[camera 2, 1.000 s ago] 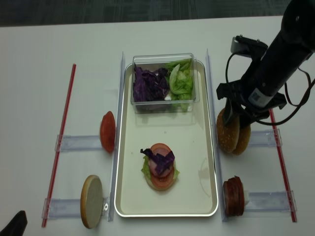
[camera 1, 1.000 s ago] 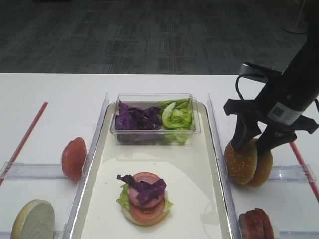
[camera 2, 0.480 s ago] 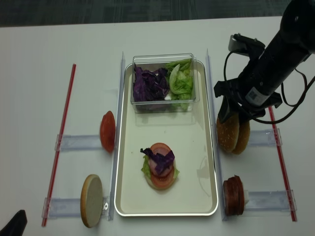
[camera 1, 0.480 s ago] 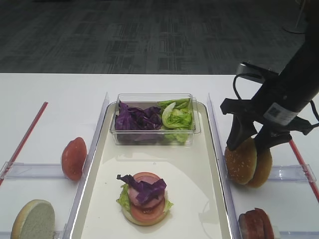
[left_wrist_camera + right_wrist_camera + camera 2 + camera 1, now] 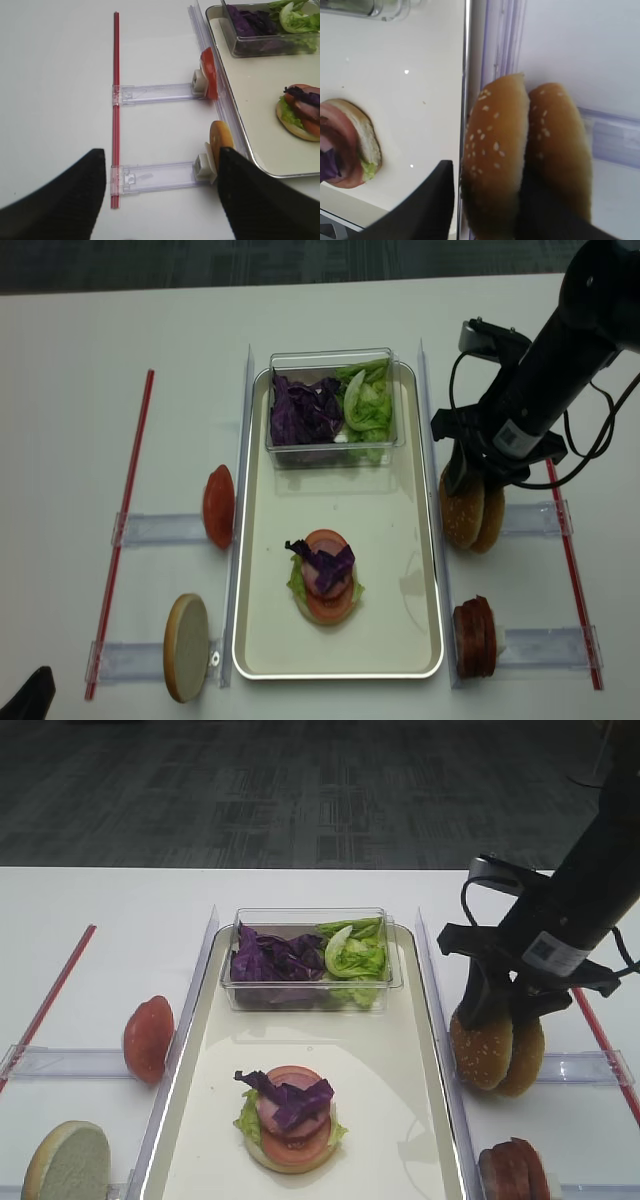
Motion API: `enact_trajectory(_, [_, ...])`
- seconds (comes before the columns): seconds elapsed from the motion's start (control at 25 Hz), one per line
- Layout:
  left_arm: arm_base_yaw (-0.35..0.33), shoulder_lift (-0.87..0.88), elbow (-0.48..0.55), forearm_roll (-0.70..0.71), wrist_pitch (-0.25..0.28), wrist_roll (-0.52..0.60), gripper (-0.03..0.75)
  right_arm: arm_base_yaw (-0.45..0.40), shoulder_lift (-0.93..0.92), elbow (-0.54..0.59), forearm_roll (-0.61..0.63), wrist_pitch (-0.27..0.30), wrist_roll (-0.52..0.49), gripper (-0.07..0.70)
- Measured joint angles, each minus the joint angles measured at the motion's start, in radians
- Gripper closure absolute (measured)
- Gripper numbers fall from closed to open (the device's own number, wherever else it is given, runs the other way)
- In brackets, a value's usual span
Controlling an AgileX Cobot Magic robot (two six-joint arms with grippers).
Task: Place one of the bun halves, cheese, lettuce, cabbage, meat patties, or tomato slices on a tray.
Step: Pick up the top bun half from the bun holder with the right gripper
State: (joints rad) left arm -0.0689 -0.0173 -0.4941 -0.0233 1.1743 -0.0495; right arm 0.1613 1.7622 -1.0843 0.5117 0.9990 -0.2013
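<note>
Sesame bun top (image 5: 495, 150) upright beside twin, right claw (image 5: 485, 200) fingers straddling it, narrowed

Right tool (image 5: 503, 1008) down over the two sesame bun halves (image 5: 497, 1046) standing on edge right of the tray (image 5: 400, 1120), fingers straddling the nearer one. Stacked burger (image 5: 289, 1117) on tray, tub (image 5: 310, 960) with cabbage (image 5: 272, 957) and lettuce (image 5: 356, 952) behind.

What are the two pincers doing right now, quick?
Right pincer: fingers on either side of the nearer sesame bun top; a firm grip cannot be told.
Left pincer: open, holding nothing, over the white table.
</note>
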Motion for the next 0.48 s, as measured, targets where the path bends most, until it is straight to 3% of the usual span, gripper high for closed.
enact_trajectory(0.48, [0.0,0.0,0.0,0.0,0.0,0.0,0.263,0.0,0.001,0.0,0.0,0.0,0.0,0.344])
